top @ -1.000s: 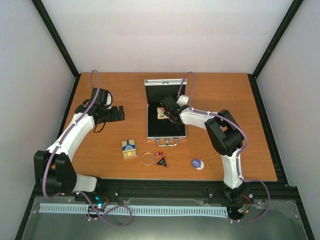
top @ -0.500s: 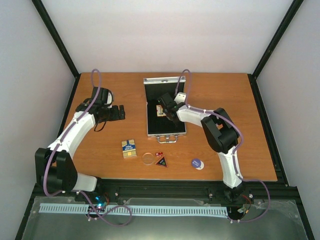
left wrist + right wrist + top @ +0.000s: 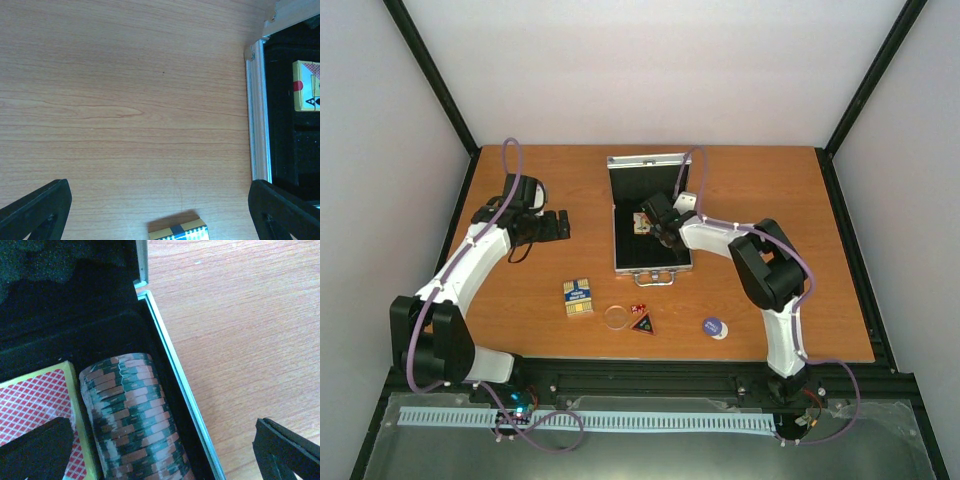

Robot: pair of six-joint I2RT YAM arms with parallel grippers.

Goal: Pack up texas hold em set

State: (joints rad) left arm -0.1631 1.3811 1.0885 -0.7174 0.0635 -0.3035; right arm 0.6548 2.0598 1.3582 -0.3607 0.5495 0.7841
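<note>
Right gripper [image 3: 651,222] spread wide, hovering inside open case [image 3: 650,260]; chip stack [image 3: 135,420] and pink deck [image 3: 35,410] lie in the case under it. Left gripper [image 3: 560,226] spread, empty, left of case. Blue-yellow deck [image 3: 579,297] on desk [image 3: 770,220] near case handle, probably flat.

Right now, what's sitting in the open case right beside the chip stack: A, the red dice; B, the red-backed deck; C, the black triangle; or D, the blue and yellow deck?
B: the right wrist view shows the red-backed deck right beside the chip stack inside the case, while the blue and yellow deck, black triangle and red dice lie out on the table.
</note>
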